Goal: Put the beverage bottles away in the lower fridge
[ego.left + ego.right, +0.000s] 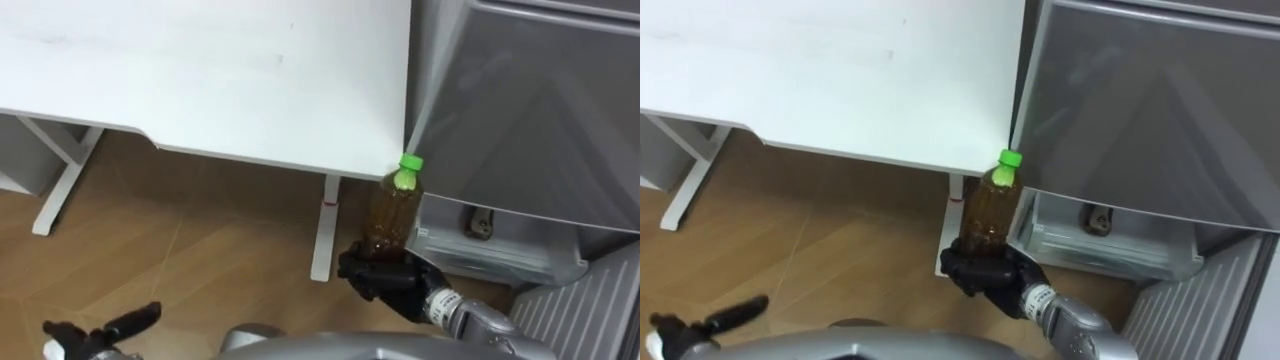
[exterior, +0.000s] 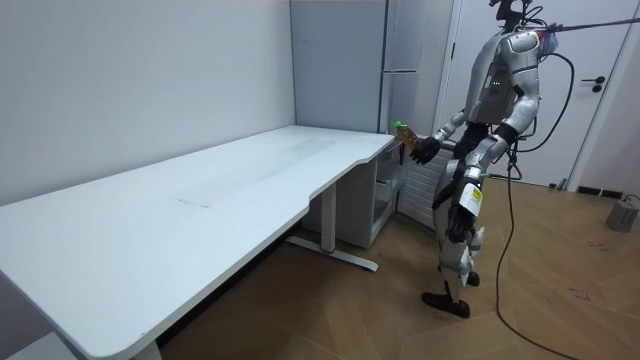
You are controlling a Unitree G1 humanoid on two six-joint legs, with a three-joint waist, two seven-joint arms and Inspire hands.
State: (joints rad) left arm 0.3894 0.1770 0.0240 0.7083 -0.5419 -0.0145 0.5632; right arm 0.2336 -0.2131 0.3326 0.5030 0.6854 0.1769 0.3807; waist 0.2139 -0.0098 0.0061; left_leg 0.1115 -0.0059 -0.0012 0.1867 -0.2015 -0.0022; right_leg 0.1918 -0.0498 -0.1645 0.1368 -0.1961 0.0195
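While your robot stands upright on the wood floor (image 2: pixel 560 300) between the end of the white table (image 1: pixel 200 70) and the grey fridge (image 1: pixel 540 100), its right hand (image 1: pixel 385 278) has its fingers curled round the base of an amber drink bottle (image 1: pixel 395 210) with a green cap. It holds the bottle upright in the air, just beside the table's corner and in front of the fridge. Below the grey upper door you can see the fridge's lower compartment standing open, with a white tray (image 1: pixel 490 258) and a small object (image 1: pixel 478 222) too unclear to identify, while the left hand (image 1: pixel 105 330) hangs low over the floor, fingers stretched out and empty.
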